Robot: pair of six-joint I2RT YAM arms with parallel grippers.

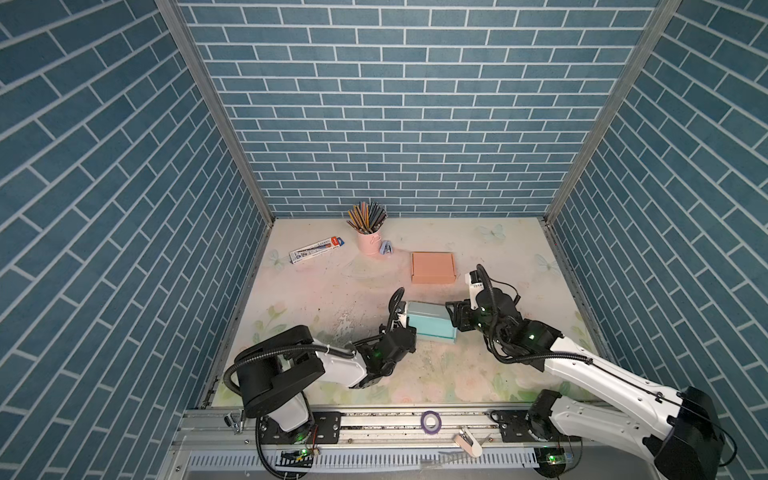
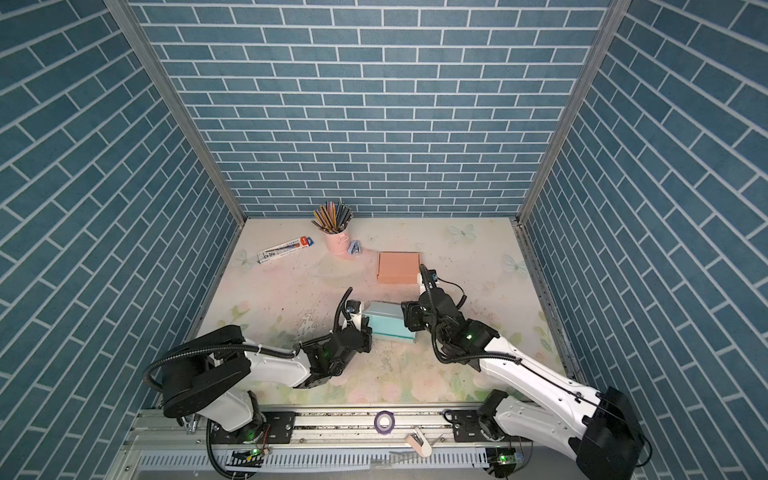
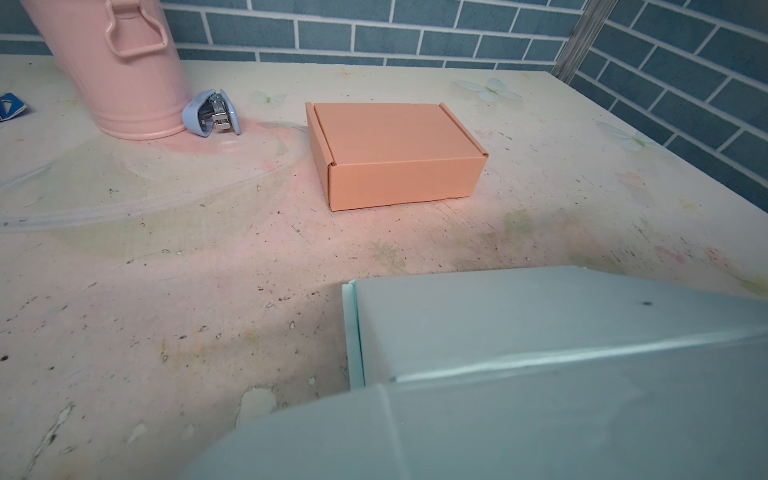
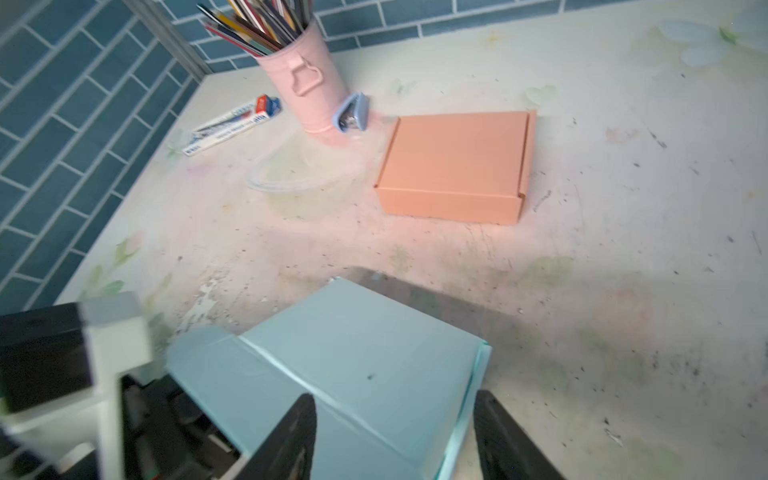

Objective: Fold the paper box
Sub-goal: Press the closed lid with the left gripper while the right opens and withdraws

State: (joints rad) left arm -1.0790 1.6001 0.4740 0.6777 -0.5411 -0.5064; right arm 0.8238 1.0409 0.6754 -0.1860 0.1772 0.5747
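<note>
The teal box point(image 1: 430, 326) sits on the tabletop point(image 1: 324, 299), near its middle, between both arms. The left claw point(image 1: 408, 332), pressed together, is at its left end. The right claw point(image 4: 395, 419) is part open above the right end. Best to brace the left end and fold squarely along the crease. Print on the pen pack point(image 1: 316, 249) is too blurred to read.

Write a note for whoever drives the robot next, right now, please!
Left gripper: jaws shut, at the blue box's left end; whether it pinches a flap is hidden.
Right gripper: jaws open, above the blue box's right end.
Things: blue box mid-table between the arms; orange box closed, farther back, apart from both arms.
Done: blue box's walls look up, lid lowered.
Left: its front flap and a side ear seem not tucked in; finish closing.
</note>
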